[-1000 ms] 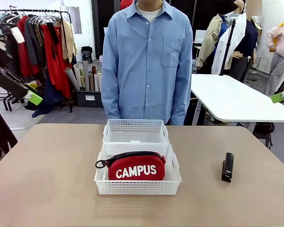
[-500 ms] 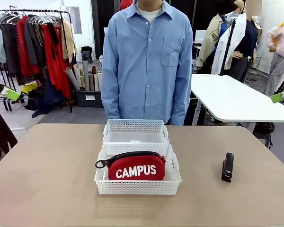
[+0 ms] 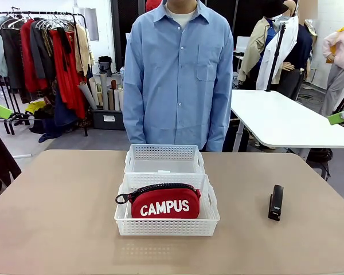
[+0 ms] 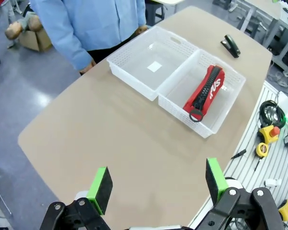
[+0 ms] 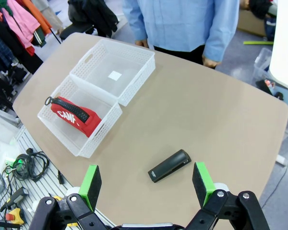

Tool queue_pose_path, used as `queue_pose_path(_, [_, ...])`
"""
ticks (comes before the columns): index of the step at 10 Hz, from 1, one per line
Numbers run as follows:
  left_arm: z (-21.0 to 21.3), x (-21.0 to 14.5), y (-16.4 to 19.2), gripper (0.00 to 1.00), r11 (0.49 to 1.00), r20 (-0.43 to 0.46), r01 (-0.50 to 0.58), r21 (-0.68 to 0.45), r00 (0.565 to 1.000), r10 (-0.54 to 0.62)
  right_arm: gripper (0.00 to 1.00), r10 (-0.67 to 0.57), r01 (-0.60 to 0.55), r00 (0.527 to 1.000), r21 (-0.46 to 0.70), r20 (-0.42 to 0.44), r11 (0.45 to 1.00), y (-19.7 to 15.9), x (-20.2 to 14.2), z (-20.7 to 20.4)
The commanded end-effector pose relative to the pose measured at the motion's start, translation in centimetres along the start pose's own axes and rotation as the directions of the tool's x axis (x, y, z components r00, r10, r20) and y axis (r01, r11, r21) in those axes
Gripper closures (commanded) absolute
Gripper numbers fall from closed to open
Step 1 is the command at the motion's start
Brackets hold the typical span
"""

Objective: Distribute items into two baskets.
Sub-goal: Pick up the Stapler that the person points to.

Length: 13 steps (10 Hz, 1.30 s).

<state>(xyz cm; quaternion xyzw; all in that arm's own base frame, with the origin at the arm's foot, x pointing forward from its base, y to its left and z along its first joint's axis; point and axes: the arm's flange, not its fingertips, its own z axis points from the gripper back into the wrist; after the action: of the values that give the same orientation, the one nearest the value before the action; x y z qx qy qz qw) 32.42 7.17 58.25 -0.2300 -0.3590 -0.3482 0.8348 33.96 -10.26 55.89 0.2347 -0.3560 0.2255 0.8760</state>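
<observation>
A person (image 3: pixel 178 74) in a blue shirt stands behind the tan table (image 3: pixel 57 217), a clothes rack (image 3: pixel 46 57) farther back.

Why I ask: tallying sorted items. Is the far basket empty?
Empty: the far basket shows a bare bottom; the red pouch sits in the near basket, the stapler on the table.

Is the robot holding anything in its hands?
Nothing. The left hand and the right hand are both open and empty.

Left gripper (image 4: pixel 157 179) spread wide, right gripper (image 5: pixel 146 182) — likewise
</observation>
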Motion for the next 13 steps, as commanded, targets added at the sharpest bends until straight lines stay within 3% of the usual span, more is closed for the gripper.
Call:
queue_pose_path(1, [-0.14, -0.15, -0.34, 0.0, 1.0, -0.003, 0.011, -0.017, 1.0, -0.011, 0.0, 0.008, -0.009, 1.0, 0.022, 0.025, 1.0, -0.06, 0.17, 0.02])
queue_pose_path(13, [0.0, 0.0, 0.0, 0.0, 1.0, 0.0, 0.0, 0.0, 1.0, 0.0, 0.0, 0.008, -0.009, 1.0, 0.022, 0.025, 1.0, -0.06, 0.17, 0.02])
